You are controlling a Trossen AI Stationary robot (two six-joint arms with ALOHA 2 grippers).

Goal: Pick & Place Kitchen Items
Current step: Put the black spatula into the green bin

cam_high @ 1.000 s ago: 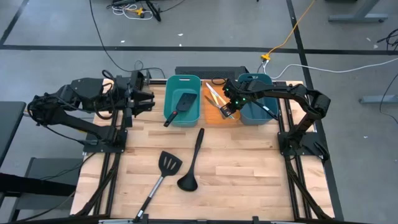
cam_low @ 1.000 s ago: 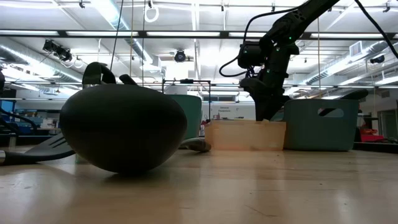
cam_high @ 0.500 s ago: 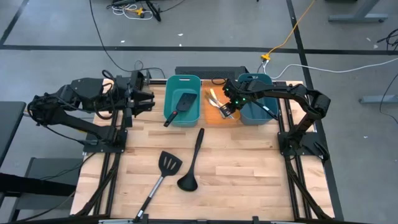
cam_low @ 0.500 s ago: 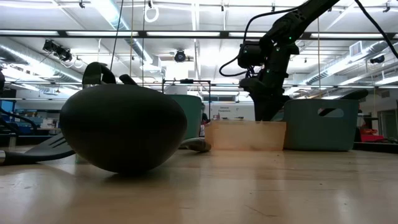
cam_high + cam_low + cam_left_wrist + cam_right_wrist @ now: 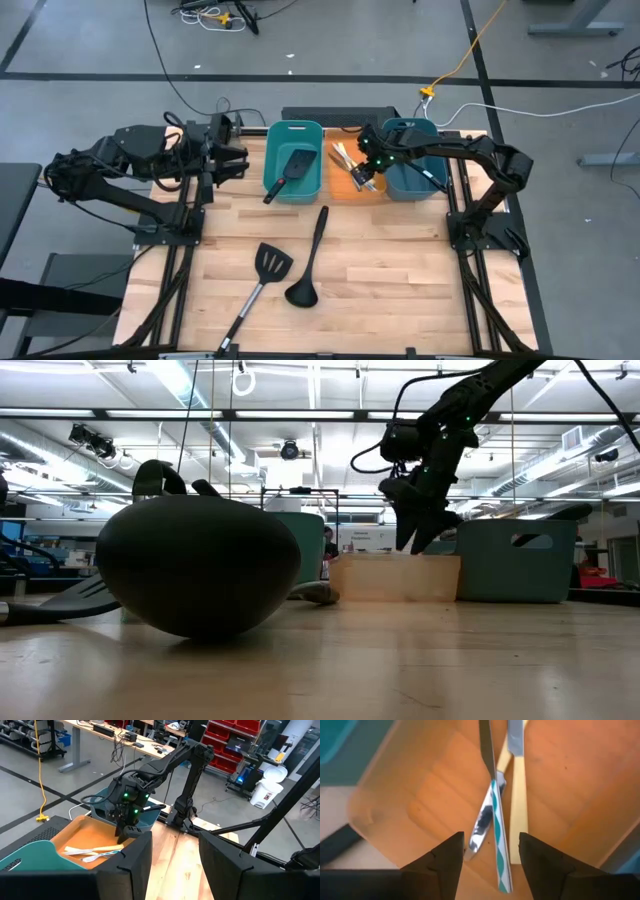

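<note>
Right gripper (image 5: pixel 362 176) hangs over the orange bin (image 5: pixel 340 190), fingers (image 5: pixel 445 865) parted and holding nothing. Directly beneath it lie the table knives (a teal-striped one crossing a silvery one, with a pale yellow one just beside), resting on the bin floor. To the gripper's left, a spatula (image 5: pixel 290 166) sits in the teal bin (image 5: pixel 275 160), handle over the rim. Nearer the table's front edge, a ladle (image 5: pixel 306 262) and a second spatula (image 5: pixel 262 280) lie on the table (image 5: pixel 400 270). Left gripper (image 5: pixel 238 160) waits beside the teal bin, fingers (image 5: pixel 130 865) apart and empty.
</note>
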